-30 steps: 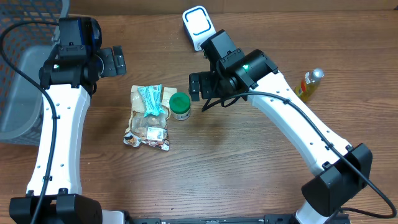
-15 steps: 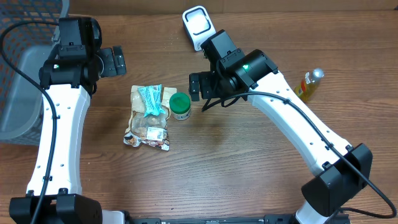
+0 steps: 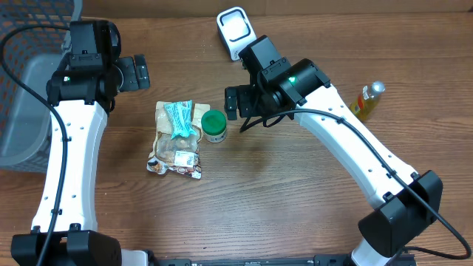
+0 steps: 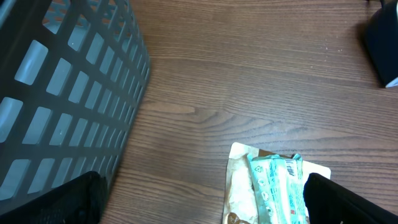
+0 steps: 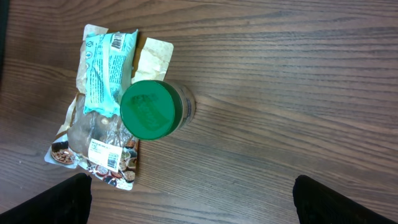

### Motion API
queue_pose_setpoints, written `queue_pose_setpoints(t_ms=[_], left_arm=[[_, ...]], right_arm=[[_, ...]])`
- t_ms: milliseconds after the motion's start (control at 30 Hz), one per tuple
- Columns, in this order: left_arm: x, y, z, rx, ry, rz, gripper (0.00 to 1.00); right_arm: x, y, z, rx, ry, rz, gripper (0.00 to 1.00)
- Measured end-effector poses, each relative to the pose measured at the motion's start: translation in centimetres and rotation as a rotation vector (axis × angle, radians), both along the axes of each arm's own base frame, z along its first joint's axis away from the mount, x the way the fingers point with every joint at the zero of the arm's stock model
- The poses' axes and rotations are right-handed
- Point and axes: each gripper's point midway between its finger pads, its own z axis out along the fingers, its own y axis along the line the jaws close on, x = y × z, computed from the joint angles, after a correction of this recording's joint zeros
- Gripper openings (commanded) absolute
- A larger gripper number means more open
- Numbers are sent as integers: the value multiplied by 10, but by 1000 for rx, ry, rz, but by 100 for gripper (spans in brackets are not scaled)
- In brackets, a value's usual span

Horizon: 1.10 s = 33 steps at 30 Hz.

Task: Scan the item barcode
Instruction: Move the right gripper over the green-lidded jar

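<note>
At the right gripper (image 3: 231,103): spread wide, gripping nothing, hanging above the wood just off the far-right side of the green-lidded jar (image 5: 152,109). Probably posed there to look straight down on the items before committing to one. Right against the jar's left side, a teal wrapper (image 5: 102,62) lying on top of a brown snack pouch (image 5: 93,134), all three bunched near the middle of the table (image 3: 244,207), a little toward its left edge. On the pouch's near end, a white barcode label (image 5: 102,154) facing up, so likely readable without flipping. On the jar, no barcode visible from above; perhaps on the side wall. At the left gripper (image 3: 135,72): equally wide and empty, held over bare wood toward the far left corner, between the pile and the grey basket (image 3: 29,89), seemingly parked out of the way. By the far edge, the white-faced scanner (image 3: 235,29), well apart from the pile, so any item needs carrying over to it. About the basket at the left edge: slatted walls, inside largely hidden by the arm, contents impossible to tell. Near the right edge, a yellow bottle (image 3: 367,100), apart from everything else. Judged barely begun: nothing lifted yet.
</note>
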Motion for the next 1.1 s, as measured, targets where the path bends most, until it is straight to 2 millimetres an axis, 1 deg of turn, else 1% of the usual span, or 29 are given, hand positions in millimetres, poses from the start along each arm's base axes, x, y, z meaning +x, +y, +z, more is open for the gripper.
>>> queue_pose_setpoints(t_ms=[267, 367, 500, 600, 933, 1100], left_arm=[[0, 0, 0, 0, 0, 0, 100], [0, 0, 0, 0, 0, 0, 100], [0, 0, 0, 0, 0, 0, 99], [0, 0, 0, 0, 0, 0, 100], [0, 0, 0, 0, 0, 0, 100], [0, 0, 0, 0, 0, 0, 99]], right_arm=[[1, 1, 1, 5, -6, -2, 100], [13, 9, 8, 41, -58, -2, 100], [16, 12, 10, 57, -74, 0, 100], [23, 19, 16, 88, -106, 4, 100], [32, 33, 27, 160, -152, 23, 100], [32, 38, 29, 204, -130, -9, 100]])
